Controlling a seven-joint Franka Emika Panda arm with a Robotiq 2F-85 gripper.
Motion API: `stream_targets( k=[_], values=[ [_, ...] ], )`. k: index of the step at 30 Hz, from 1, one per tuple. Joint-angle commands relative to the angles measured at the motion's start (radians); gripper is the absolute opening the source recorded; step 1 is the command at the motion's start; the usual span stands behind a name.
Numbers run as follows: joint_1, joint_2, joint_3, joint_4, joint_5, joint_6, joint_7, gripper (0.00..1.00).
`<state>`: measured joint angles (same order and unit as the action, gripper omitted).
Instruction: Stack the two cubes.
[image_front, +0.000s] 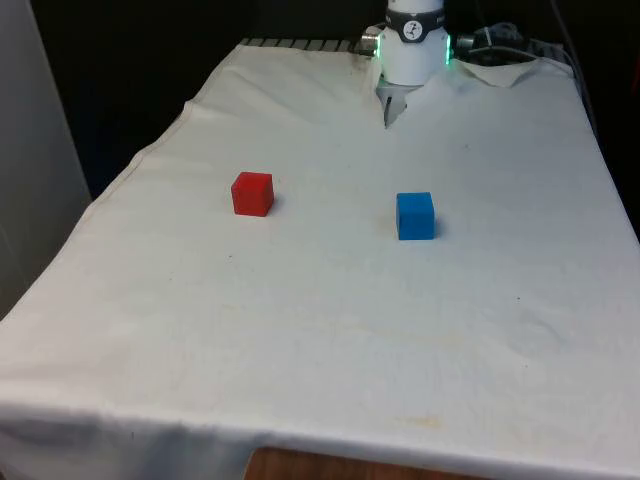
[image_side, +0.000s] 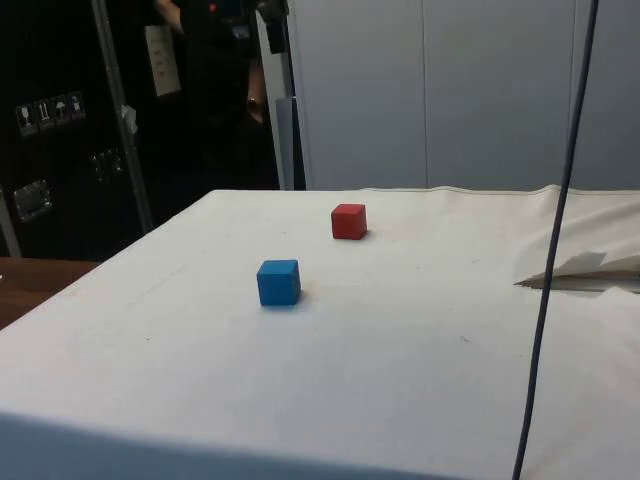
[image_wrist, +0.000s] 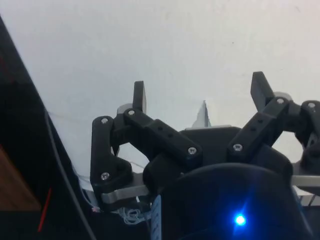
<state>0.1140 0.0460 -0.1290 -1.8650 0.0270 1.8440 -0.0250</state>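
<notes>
A red cube (image_front: 252, 193) sits on the white cloth towards the front view's left, and a blue cube (image_front: 415, 216) sits to its right, a little nearer the camera. In the side view the blue cube (image_side: 278, 282) is nearer and the red cube (image_side: 349, 221) farther back. The two stand well apart, both flat on the cloth. In the wrist view my gripper (image_wrist: 200, 92) is open, its black fingers (image_wrist: 139, 96) spread wide over bare white cloth with nothing between them.
The white cloth (image_front: 330, 320) covers the whole table, with a fold and a slit by the robot's base (image_front: 390, 105). A dark cable (image_side: 552, 250) hangs down across the side view's right. Cables lie at the table's far corner (image_front: 500, 45).
</notes>
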Motion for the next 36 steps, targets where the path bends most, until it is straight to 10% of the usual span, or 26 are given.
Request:
stream_targets(
  k=[1,36],
  values=[
    [-0.001,0.0,-0.002,0.0,-0.004,0.001,-0.001,1.0],
    [-0.024,-0.026,-0.145,-0.1,-0.111,0.102,-0.114,1.0]
  ],
)
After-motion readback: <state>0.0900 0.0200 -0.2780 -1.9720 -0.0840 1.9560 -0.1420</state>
